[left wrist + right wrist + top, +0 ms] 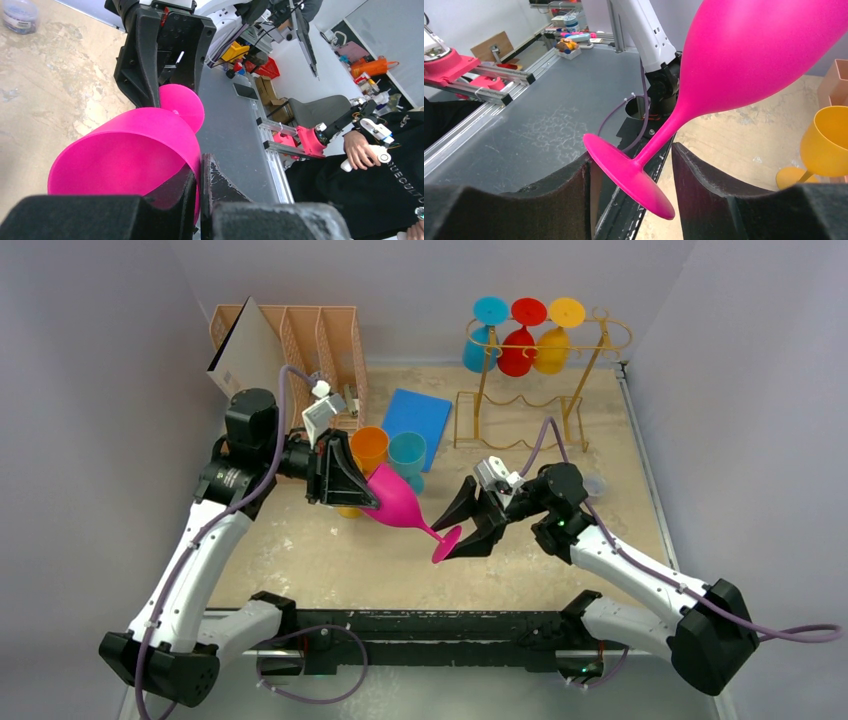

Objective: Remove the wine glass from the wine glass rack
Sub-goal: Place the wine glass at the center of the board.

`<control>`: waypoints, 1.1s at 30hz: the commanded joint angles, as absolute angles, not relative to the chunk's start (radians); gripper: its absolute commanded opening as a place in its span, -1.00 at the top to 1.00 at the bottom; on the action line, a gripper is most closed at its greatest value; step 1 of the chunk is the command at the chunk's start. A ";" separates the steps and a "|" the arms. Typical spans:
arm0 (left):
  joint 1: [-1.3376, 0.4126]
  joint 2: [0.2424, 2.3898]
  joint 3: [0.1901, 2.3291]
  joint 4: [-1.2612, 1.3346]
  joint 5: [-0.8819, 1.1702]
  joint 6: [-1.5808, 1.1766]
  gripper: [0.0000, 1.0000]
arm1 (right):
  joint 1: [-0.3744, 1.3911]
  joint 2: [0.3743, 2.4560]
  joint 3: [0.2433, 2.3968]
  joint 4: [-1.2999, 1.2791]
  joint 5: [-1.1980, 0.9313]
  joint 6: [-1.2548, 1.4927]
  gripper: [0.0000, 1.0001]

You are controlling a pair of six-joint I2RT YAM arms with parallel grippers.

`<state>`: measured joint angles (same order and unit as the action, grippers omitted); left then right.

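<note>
A pink wine glass [400,505] hangs tilted in the air over the middle of the table, away from the gold wire wine glass rack [481,390] at the back right. My left gripper [368,500] is shut on the rim of its bowl [130,150], one finger inside and one outside, as the left wrist view shows [201,190]. My right gripper [462,530] stands open around the glass's foot [629,175], with a gap on both sides. Blue [487,335], red [520,345] and yellow [553,345] glasses hang upside down on the rack.
An orange glass [368,450] and a teal glass [407,455] stand just behind the pink one. A blue flat pad [418,415] lies beyond them. A peach slotted organizer [320,335] with a leaning board [245,350] fills the back left. A small clear container [595,485] sits by the right arm.
</note>
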<state>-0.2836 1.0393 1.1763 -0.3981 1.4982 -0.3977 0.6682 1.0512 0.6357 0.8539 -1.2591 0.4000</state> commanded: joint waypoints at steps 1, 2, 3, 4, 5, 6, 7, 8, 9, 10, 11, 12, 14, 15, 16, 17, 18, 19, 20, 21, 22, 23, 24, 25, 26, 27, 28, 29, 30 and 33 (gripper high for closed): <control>-0.287 1.001 1.219 -0.445 1.449 -0.315 1.00 | 0.669 1.024 0.670 0.867 -1.253 0.402 -0.13; -0.287 0.999 1.226 -0.470 1.430 -0.296 1.00 | 0.669 1.021 0.669 0.867 -1.257 0.403 -0.15; -0.287 0.999 1.234 -0.500 1.406 -0.274 1.00 | 0.670 1.017 0.669 0.868 -1.259 0.410 -0.18; -0.287 0.999 1.240 -0.526 1.388 -0.252 1.00 | 0.669 1.012 0.669 0.869 -1.252 0.422 -0.24; -0.287 0.999 1.247 -0.552 1.372 -0.234 1.00 | 0.670 1.004 0.668 0.868 -1.243 0.438 -0.30; -0.287 0.998 1.252 -0.574 1.357 -0.217 1.00 | 0.669 0.997 0.668 0.868 -1.239 0.457 -0.36; -0.287 1.000 1.254 -0.590 1.348 -0.208 1.00 | 0.669 0.990 0.669 0.866 -1.242 0.470 -0.39; -0.287 1.000 1.255 -0.595 1.342 -0.207 1.00 | 0.669 0.981 0.670 0.863 -1.246 0.473 -0.41; -0.287 1.002 1.257 -0.603 1.335 -0.207 1.00 | 0.669 0.973 0.670 0.854 -1.244 0.471 -0.44; -0.287 1.004 1.262 -0.617 1.323 -0.206 1.00 | 0.670 0.965 0.672 0.841 -1.241 0.466 -0.47; -0.287 1.005 1.267 -0.630 1.314 -0.205 1.00 | 0.669 0.956 0.676 0.822 -1.234 0.458 -0.48; -0.287 1.004 1.269 -0.644 1.302 -0.200 1.00 | 0.669 0.947 0.679 0.797 -1.218 0.447 -0.50; -0.287 0.999 1.274 -0.692 1.261 -0.173 1.00 | 0.669 0.928 0.685 0.737 -1.175 0.415 -0.57; -0.287 0.997 1.277 -0.714 1.240 -0.161 1.00 | 0.669 0.916 0.691 0.695 -1.149 0.379 -0.60; -0.286 0.997 1.282 -0.741 1.224 -0.145 1.00 | 0.669 0.903 0.700 0.626 -1.117 0.334 -0.62; -0.287 1.001 1.288 -0.765 1.208 -0.137 1.00 | 0.669 0.892 0.712 0.535 -1.069 0.271 -0.67; -0.287 1.003 1.295 -0.785 1.198 -0.135 1.00 | 0.669 0.878 0.731 0.432 -1.031 0.202 -0.69; -0.287 1.006 1.303 -0.804 1.185 -0.133 1.00 | 0.669 0.870 0.754 0.331 -1.004 0.136 -0.70; -0.287 1.006 1.310 -0.820 1.172 -0.132 1.00 | 0.669 0.866 0.771 0.269 -0.984 0.091 -0.70; -0.288 1.006 1.313 -0.828 1.159 -0.135 1.00 | 0.670 0.864 0.782 0.233 -0.964 0.073 -0.71; -0.288 1.002 1.311 -0.830 1.140 -0.145 1.00 | 0.669 0.861 0.789 0.217 -0.938 0.064 -0.72; -0.288 1.001 1.308 -0.831 1.119 -0.154 1.00 | 0.669 0.859 0.789 0.220 -0.919 0.064 -0.72; -0.288 0.998 1.306 -0.838 1.088 -0.160 1.00 | 0.669 0.856 0.787 0.228 -0.898 0.066 -0.72; -0.288 0.998 1.304 -0.848 1.047 -0.164 1.00 | 0.669 0.854 0.784 0.234 -0.857 0.068 -0.72; -0.290 1.001 1.301 -0.865 1.008 -0.165 1.00 | 0.669 0.851 0.783 0.233 -0.812 0.068 -0.72; -0.291 1.006 1.300 -0.885 0.980 -0.157 1.00 | 0.669 0.851 0.784 0.223 -0.759 0.065 -0.72; -0.297 1.013 1.296 -0.903 0.952 -0.157 1.00 | 0.670 0.848 0.787 0.209 -0.705 0.065 -0.71; -0.311 1.016 1.295 -0.921 0.912 -0.161 1.00 | 0.670 0.846 0.790 0.193 -0.666 0.063 -0.71; -0.337 1.018 1.297 -0.940 0.852 -0.163 1.00 | 0.669 0.845 0.792 0.183 -0.633 0.058 -0.70; -0.476 1.004 1.289 -0.960 0.648 -0.198 1.00 | 0.669 0.834 0.791 0.171 -0.565 0.051 -0.70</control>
<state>-0.3424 1.0172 1.2724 -0.9092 0.9169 -0.1734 0.6674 0.8608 0.7528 0.2108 -0.7353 0.0902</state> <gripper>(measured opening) 0.019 0.852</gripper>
